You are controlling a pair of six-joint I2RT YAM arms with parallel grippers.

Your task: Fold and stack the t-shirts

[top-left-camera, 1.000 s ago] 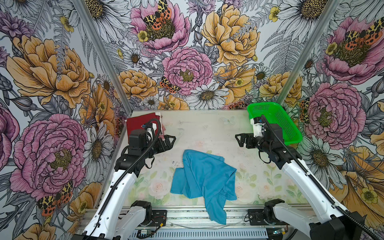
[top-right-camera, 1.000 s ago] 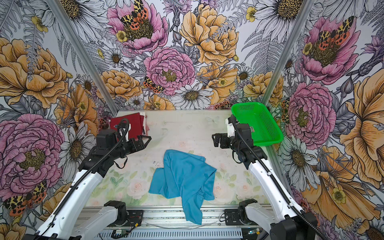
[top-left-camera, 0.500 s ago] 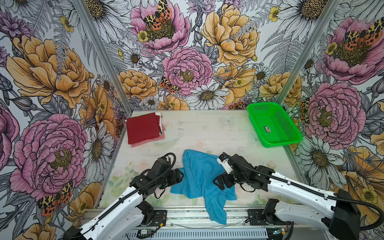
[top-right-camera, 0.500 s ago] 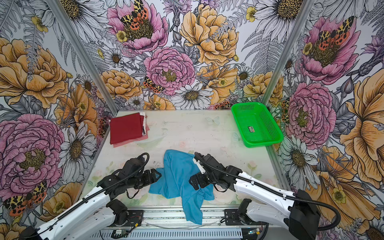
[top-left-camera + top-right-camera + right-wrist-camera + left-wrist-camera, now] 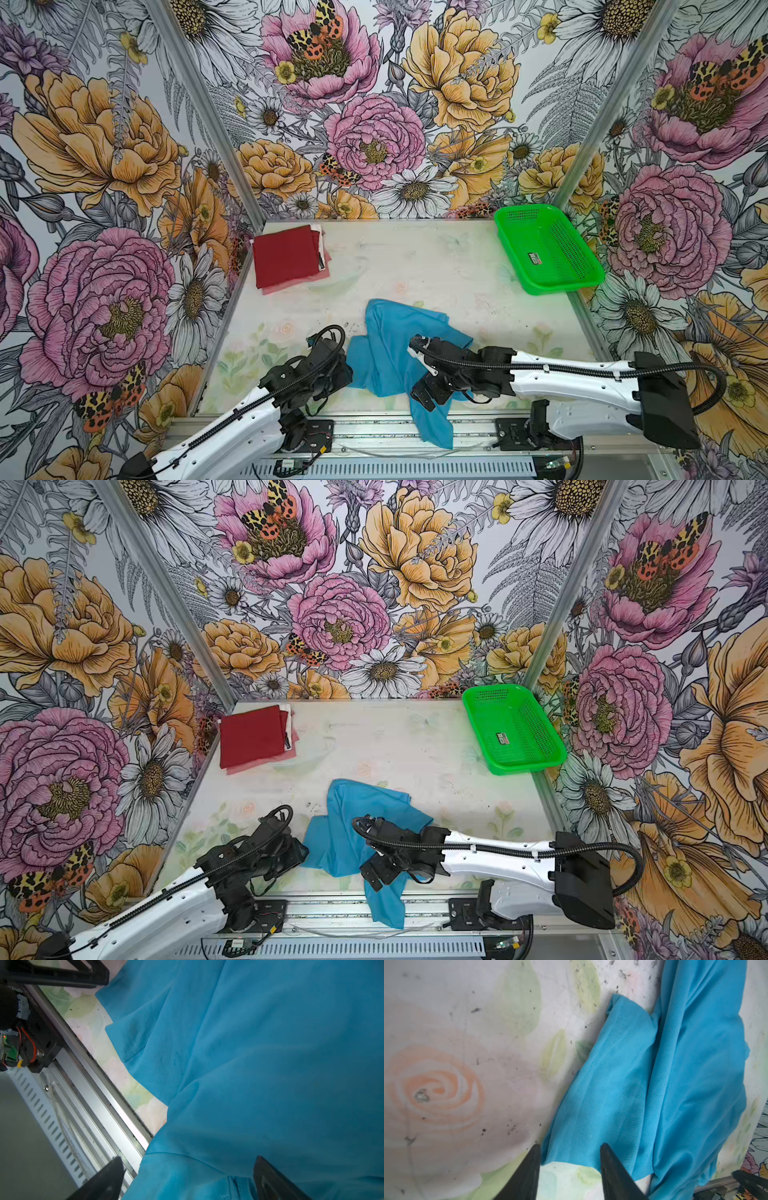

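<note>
A crumpled sky-blue t-shirt lies at the front middle of the table, one end hanging over the front rail. My left gripper sits low at its left edge, jaws partly apart, with the shirt's corner between the fingertips. My right gripper hovers wide open over the shirt near the front edge, gripping nothing. A folded maroon t-shirt tops a small stack at the back left, with pinkish and white edges showing under it.
A green perforated basket stands at the back right. An aluminium rail runs along the table's front edge. Flowered walls close in the table's left, back and right sides.
Both arms have come down from the back of the table to the blue shirt at the front. The left jaws have narrowed around the shirt's edge; the right jaws stay wide.
</note>
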